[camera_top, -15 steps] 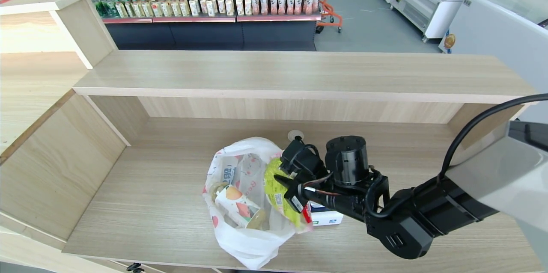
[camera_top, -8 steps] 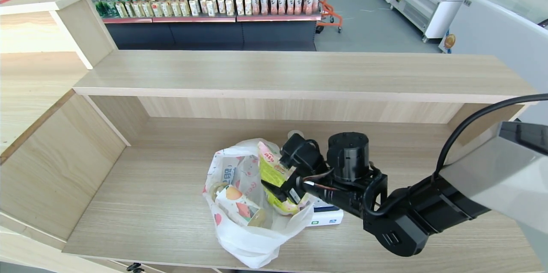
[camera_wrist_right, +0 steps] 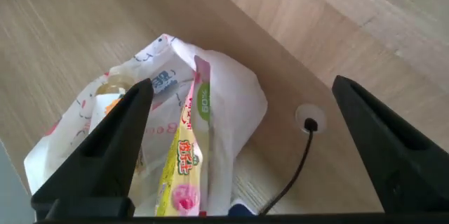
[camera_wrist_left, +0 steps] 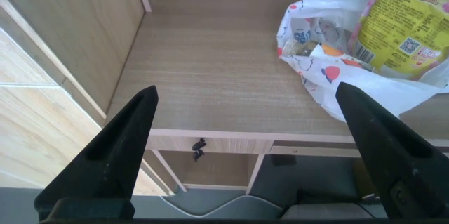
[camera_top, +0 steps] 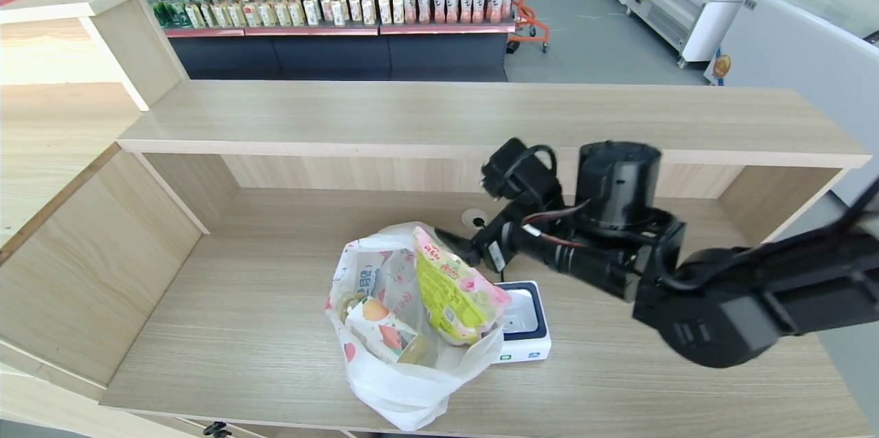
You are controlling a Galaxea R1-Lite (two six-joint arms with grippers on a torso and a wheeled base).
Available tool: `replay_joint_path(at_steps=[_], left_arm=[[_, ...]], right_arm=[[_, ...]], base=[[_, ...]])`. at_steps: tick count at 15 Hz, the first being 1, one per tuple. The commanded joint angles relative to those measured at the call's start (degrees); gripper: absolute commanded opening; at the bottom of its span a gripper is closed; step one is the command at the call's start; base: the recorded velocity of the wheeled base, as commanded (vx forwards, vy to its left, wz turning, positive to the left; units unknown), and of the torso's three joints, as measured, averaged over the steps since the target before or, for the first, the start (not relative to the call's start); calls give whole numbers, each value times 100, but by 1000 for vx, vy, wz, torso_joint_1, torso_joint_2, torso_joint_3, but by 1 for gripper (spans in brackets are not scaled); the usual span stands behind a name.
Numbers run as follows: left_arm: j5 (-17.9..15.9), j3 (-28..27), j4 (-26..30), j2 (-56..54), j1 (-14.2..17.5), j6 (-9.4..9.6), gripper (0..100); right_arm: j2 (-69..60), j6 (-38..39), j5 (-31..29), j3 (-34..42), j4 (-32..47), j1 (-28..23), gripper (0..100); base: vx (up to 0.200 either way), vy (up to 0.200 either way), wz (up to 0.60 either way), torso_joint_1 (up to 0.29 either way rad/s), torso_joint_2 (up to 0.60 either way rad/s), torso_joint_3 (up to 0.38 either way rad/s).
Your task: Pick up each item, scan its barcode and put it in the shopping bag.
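Yellow-green pouch [camera_top: 453,287] is now sitting upright in the shopping bag [camera_top: 405,390], just below the right tool [camera_top: 459,246], which is rising clear, jaws spread and empty, having released it.

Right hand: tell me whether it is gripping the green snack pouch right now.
No, the right hand is open and apart from the snack pouch, which stands in the shopping bag.

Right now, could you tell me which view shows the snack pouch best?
The head view: the snack pouch shows nearly whole, standing in the shopping bag. The left wrist view crops part of it; the right wrist view catches it edge-on.
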Motion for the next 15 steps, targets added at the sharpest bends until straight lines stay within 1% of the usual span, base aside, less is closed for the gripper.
replay_joint_path(at_steps=[1, 2, 3, 4, 6, 8, 10, 11, 13, 15], left_arm=[[-2, 0, -2, 1, -2, -24, 100], [-2, 0, -2, 1, -2, -33, 100], [-2, 0, -2, 1, -2, -24, 100], [-2, 0, -2, 1, -2, -24, 100], [-2, 0, -2, 1, -2, -24, 100], [-2, 0, -2, 1, -2, -24, 100], [-2, 0, -2, 1, -2, -33, 100], [-2, 0, -2, 1, -2, -24, 100], [-2, 0, -2, 1, -2, -24, 100], [-2, 0, -2, 1, -2, -24, 100]], right_arm=[[-1973, 278, -379, 66, 1589, -584, 100], [-2791, 638, -590, 145, 2573, -1024, 100], [-3336, 867, -722, 251, 3285, -1279, 100], [-3801, 1157, -739, 321, 3927, -1454, 100], [-4399, 1745, -757, 427, 4814, -1657, 100], [-4601, 2036, -783, 585, 4955, -1762, 100], [-4777, 2273, -994, 804, 4929, -1841, 100], [-4821, 2572, -1143, 919, 4938, -1850, 100], [-5102, 2879, -1477, 1376, 4938, -1850, 100], [-5313, 3020, -1574, 1701, 4929, -1885, 100]], base=[[0, 0, 0, 0, 0, 0], [0, 0, 0, 0, 0, 0], [0, 0, 0, 0, 0, 0], [0, 0, 0, 0, 0, 0], [0, 0, 0, 0, 0, 0], [0, 0, 0, 0, 0, 0], [0, 0, 0, 0, 0, 0], [0, 0, 0, 0, 0, 0], [0, 0, 0, 0, 0, 0], [0, 0, 0, 0, 0, 0]])
